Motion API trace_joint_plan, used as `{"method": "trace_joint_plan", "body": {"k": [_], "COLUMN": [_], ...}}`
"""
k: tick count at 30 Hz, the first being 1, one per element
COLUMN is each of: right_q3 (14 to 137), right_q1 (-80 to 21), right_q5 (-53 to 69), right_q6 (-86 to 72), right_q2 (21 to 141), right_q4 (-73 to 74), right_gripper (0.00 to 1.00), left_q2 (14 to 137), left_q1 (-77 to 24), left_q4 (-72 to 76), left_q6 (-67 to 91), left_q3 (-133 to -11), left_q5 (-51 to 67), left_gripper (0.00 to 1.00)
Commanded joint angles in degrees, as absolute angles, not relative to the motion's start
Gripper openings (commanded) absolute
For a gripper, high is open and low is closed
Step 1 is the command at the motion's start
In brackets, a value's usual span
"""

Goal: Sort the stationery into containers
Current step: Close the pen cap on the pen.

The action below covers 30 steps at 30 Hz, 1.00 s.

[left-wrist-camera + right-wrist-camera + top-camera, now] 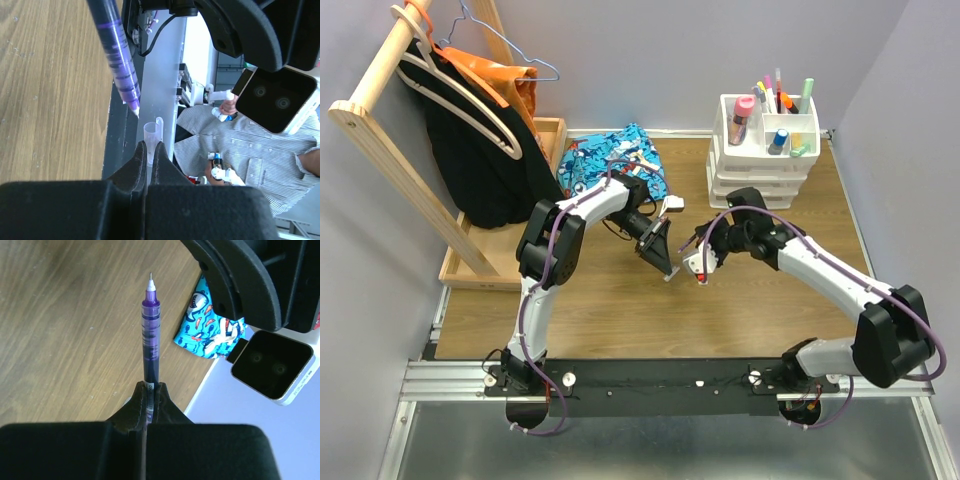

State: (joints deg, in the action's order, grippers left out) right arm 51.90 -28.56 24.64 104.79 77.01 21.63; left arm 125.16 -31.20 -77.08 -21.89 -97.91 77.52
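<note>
Fingers (135, 165) of the left gripper (149, 149) pinch a clear pen cap (152, 131) by its base, whose lower end is hidden between them. Those of the right gripper (150, 389) are clamped on a purple pen (149, 325), needle tip toward the top of the frame, the barrel's rear buried in the jaws. In the top view both items are too small to resolve. A wood-grain table (620, 310) sits between pale walls. At upper right stands a white organiser (760, 165) with markers (807, 97) upright in its top compartments. At upper centre a blue patterned cloth (610, 160) is partly covered by the left arm. At left, dark clothing (470, 170) hides much of a wooden tray (485, 265).
</note>
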Motion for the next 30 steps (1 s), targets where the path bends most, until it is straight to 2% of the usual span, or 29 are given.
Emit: {"method": "trace_joint_plan", "body": {"k": [1, 30], "right_q3": [51.3, 53.3], "right_q1": [-29.3, -32.5], "right_q5": [25.2, 25.0], "right_q6": [105.7, 104.2], "right_q2": [74.8, 75.1], "right_q4": [26.3, 30.4], "right_gripper": [0.01, 0.01], "left_q2": [124.1, 127.4], "left_q1": [-30.8, -30.8], "left_q4": [-81.8, -80.2], "left_q6": [-20.4, -19.5], "left_q3": [-98.0, -100.2], "left_q5": [79.9, 80.9], "left_gripper": [0.0, 0.0]}}
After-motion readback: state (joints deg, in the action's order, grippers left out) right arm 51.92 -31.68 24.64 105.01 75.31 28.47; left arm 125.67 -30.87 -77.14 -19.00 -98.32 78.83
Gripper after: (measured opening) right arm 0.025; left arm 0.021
